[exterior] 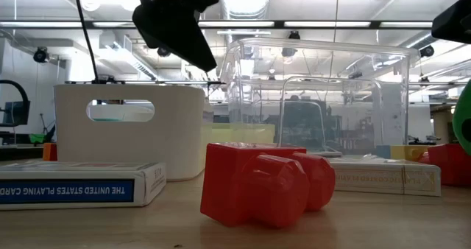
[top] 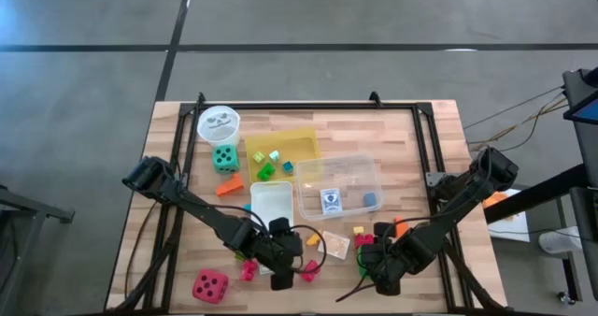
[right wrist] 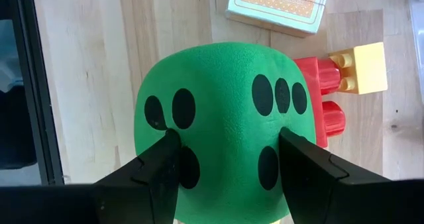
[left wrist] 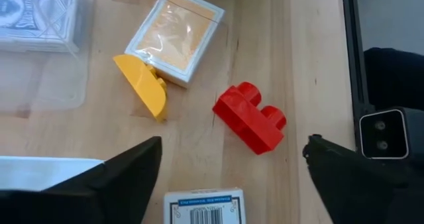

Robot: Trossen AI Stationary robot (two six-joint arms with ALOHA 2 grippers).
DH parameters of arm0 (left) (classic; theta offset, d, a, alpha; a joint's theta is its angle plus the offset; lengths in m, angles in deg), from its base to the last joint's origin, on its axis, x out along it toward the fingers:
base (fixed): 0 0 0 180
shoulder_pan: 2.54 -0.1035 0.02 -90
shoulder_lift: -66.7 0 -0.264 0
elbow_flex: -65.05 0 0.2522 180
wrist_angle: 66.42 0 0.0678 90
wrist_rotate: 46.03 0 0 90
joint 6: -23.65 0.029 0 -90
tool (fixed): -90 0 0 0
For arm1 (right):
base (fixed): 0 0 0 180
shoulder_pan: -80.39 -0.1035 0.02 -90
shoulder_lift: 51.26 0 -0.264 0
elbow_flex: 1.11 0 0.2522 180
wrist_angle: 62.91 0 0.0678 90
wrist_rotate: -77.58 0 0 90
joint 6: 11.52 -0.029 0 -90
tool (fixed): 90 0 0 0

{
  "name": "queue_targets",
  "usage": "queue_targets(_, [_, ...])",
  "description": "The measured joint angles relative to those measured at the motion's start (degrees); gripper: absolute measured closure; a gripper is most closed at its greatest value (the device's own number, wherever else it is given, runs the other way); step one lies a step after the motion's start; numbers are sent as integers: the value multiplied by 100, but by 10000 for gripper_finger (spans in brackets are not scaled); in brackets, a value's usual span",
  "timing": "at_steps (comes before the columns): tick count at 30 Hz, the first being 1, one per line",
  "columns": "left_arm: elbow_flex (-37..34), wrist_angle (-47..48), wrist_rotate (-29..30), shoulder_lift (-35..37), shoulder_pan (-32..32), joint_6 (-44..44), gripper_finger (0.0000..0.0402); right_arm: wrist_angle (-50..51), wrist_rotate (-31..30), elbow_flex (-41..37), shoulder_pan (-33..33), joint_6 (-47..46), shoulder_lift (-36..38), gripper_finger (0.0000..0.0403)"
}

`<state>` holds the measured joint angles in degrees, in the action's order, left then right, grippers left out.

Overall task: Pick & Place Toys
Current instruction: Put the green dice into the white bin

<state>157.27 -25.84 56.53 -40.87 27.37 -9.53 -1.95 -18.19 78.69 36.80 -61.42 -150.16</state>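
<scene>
- The left hand (left wrist: pixel 232 177) hangs over the near part of the worktop (top: pixel 411 157) with its fingers spread wide and nothing between them.
- Just ahead of that hand lies a red block (left wrist: pixel 250 117) flat on the wood, untouched. A yellow block (left wrist: pixel 142 85) rests farther on, touching a card pack (left wrist: pixel 175 33) with an orange back.
- Close under the same hand sits a second card pack (left wrist: pixel 204 207), barcode up, and a white tub (top: pixel 272 204) stands beside it.
- The right hand (right wrist: pixel 228 154) is clamped on a green die (right wrist: pixel 222 111) with black dots, one finger on each side of it.
- Beyond that hand, beside the die, are a small red block (right wrist: pixel 324 95) and a pale yellow block (right wrist: pixel 361 66) touching stud to stud, then the same orange-backed card pack (right wrist: pixel 278 4).
- A clear box (top: pixel 338 187) stands farther out from both hands and already holds a card pack and a blue block; a yellow tray (top: pixel 283 150) behind it holds a few small blocks.
- Step in hand, as I judge it: the right hand is carrying out a pick of the die, while the left is free and lined up for the red block.
- Next calls for lifting the die clear of its neighbours and moving it over a container; the left must drop straight down and close across the red block's narrow sides.
</scene>
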Motion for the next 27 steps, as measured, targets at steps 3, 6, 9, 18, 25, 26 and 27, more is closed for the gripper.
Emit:
queue_targets(3, [0, 15, -12, 0, 0, -132, 76, -2, -6, 2, 0, -168, 0, 205])
queue_targets(6, [0, 25, -17, 0, 0, -171, 95, 37, -17, 66, -1, -248, -11, 206])
queue_targets(9, [0, 30, -16, 0, 0, -148, 107, 254, -26, 282, -4, -268, -43, 206])
queue_targets(18, [0, 86, -428, 13, 3, -282, 111, 756, -498, 1027, -146, -364, -81, 214])
queue_targets(25, [0, 79, -127, 150, 97, -235, 111, 723, -1262, 1235, -269, -546, -81, 216])
queue_targets(26, [0, 72, 41, 184, 148, -160, 111, 728, -1417, 1273, -269, -583, -81, 216])
queue_targets(27, [0, 62, 273, 229, 217, -33, 111, 718, -1575, 1312, -274, -608, -81, 216])
